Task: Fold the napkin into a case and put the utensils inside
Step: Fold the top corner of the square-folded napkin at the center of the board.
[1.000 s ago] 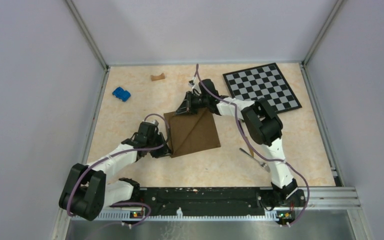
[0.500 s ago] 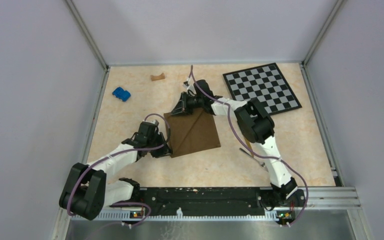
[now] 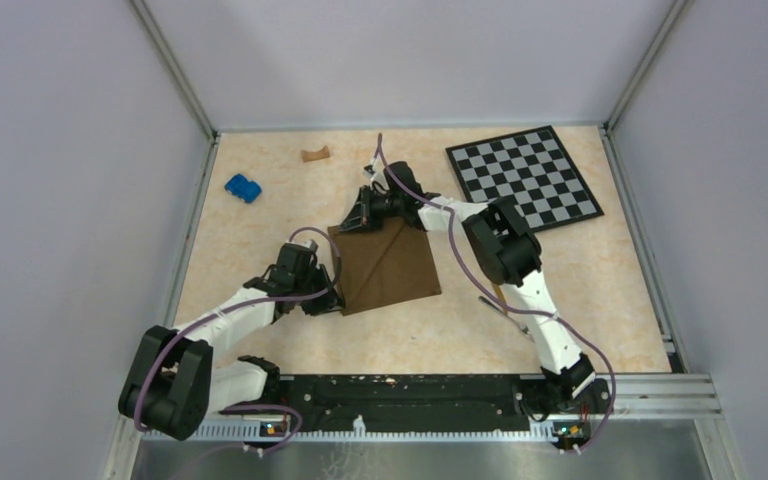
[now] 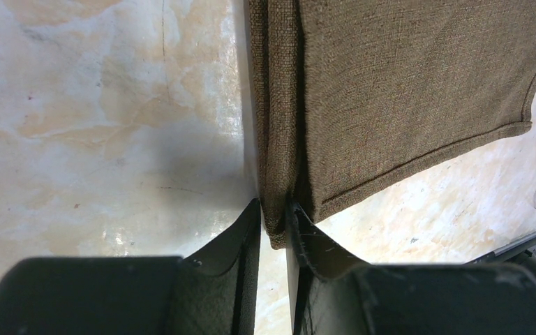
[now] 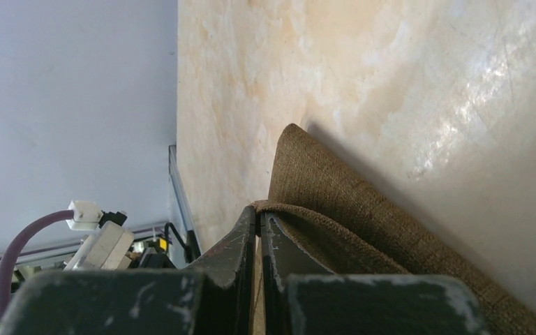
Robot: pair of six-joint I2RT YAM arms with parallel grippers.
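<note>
Napkin [image 3: 385, 265] lies flat-ish mid table [image 3: 260, 240], a dark-brown squarish sheet w/ a diagonal crease line across its top, seen from the top cam. Left gripper [image 3: 332, 295] sits at the cloth's near-left corner; the left wrist cam shows its two fingers [image 4: 237, 241] closed on a doubled-over edge of the weave, so it's clamped on fabric, not on air. Right gripper [image 3: 353, 222] is at the far-left corner; in the right wrist cam its fingers [image 5: 241, 241] are pressed together w/ a thin fold of brown cloth caught between them, and that corner curls up off the surface a bit. Rest of the sheet rests on the table btwn the two grippers. Utensils [image 3: 508, 308] lie on the table to the right of the cloth, near the front, partly hidden under the right arm (can't tell fork from knife there). Checkerboard [image 3: 523, 178] is at far right, well apart from the cloth; blue block [image 3: 243, 187] at far left; small tan piece [image 3: 314, 154] by the back edge.
</note>
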